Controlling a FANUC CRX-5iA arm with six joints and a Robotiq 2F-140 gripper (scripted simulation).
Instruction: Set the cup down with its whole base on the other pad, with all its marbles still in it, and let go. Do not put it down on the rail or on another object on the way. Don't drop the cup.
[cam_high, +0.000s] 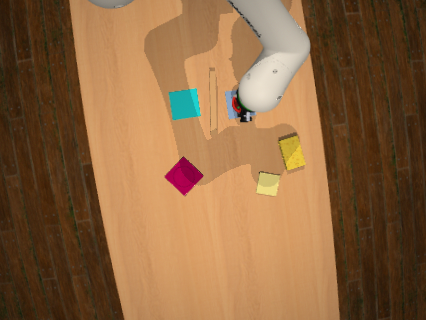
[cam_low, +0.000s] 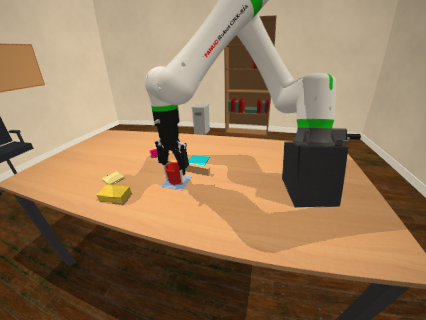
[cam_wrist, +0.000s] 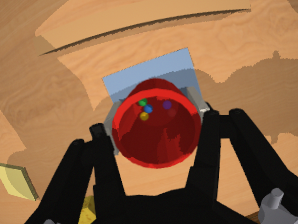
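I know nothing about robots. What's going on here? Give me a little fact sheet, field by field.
Pincer: closed on the red cup, fingers on both sides
Cup contents: a few coloured marbles
Cup location: over the light blue pad
Other pad: teal, beyond the thin rail
Bystanders: magenta block, two yellow blocks

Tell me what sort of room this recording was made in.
Probably an office or study used as a robot workspace: a wooden table carries the arm, a bookshelf stands at the back wall, and an office chair sits at the left edge.
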